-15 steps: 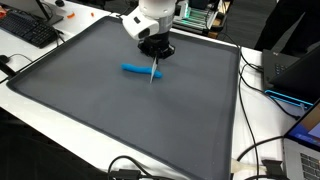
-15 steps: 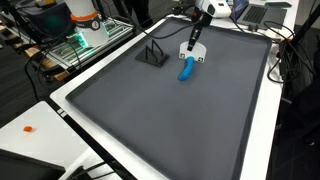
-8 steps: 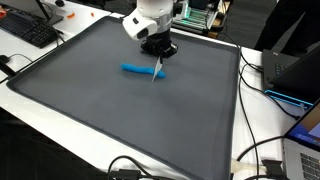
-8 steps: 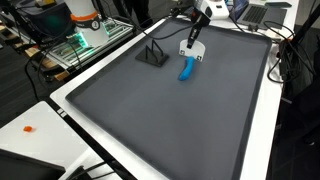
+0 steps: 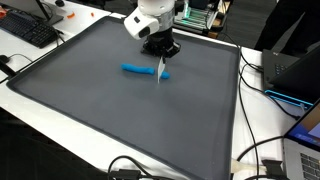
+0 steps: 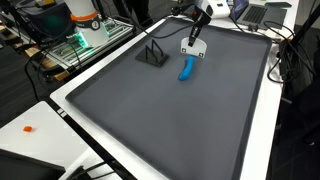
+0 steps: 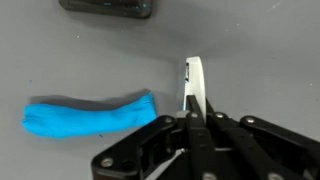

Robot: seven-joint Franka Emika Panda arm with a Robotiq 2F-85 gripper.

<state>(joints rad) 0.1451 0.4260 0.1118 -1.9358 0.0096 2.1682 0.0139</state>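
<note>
White scraper (image 7: 196, 85) pinched in the narrow-set gripper (image 7: 190, 120) — held by one end. Advise a firm, steady grip, tip clear of the blue roll (image 7: 90, 115) just beside it.

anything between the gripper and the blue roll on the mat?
Nothing visible. The gripper, shut on a thin white scraper, sits beside one end of the blue roll; only bare mat lies between them. The black stand lies well clear.

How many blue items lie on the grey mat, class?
1. The blue item lies flat on the grey mat, beside the thin white scraper held in the shut gripper. No other shows, and none seems hidden.
</note>
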